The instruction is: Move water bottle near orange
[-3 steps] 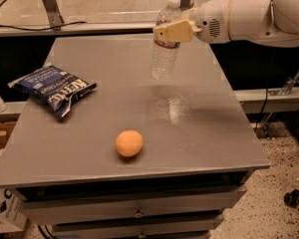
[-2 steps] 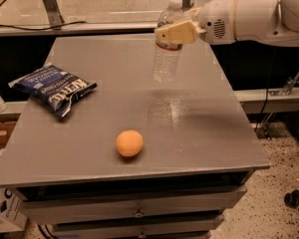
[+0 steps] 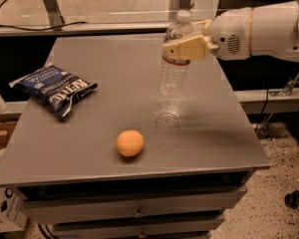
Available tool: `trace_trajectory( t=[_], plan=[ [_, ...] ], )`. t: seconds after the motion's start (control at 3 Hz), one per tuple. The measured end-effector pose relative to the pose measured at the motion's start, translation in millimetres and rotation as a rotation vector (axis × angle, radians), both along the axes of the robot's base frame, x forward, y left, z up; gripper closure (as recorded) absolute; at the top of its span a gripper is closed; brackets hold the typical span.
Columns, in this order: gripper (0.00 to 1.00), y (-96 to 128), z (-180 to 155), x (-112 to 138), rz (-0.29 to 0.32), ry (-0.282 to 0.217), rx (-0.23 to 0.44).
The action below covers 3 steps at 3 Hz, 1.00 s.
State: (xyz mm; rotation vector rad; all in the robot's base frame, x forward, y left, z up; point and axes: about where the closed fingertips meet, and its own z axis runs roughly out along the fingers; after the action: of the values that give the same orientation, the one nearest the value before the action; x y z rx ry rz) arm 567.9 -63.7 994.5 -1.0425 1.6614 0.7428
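Observation:
The water bottle (image 3: 174, 63) is a clear ribbed bottle with a white cap and a thin red label band. It hangs upright in the air above the right middle of the grey table (image 3: 109, 68). My gripper (image 3: 182, 49) reaches in from the right and is shut on the bottle's upper body, just below the neck. The orange (image 3: 130, 143) is a round plain fruit resting on the table near the front edge, to the lower left of the bottle and apart from it.
A blue chip bag (image 3: 55, 89) lies on the table's left side. My white arm (image 3: 261, 31) spans the upper right. Drawers (image 3: 134, 208) sit under the table's front edge. A glass rail runs along the back.
The gripper and the held bottle have shifted slightly forward and right over the table. The orange and the chip bag have not moved.

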Motion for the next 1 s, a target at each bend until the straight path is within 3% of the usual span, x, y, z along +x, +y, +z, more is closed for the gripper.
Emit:
trace_trajectory(
  t=[1.0],
  plan=[
    [1.0, 18.4, -48.1, -69.1, 0.069, 0.091, 0.012]
  ],
)
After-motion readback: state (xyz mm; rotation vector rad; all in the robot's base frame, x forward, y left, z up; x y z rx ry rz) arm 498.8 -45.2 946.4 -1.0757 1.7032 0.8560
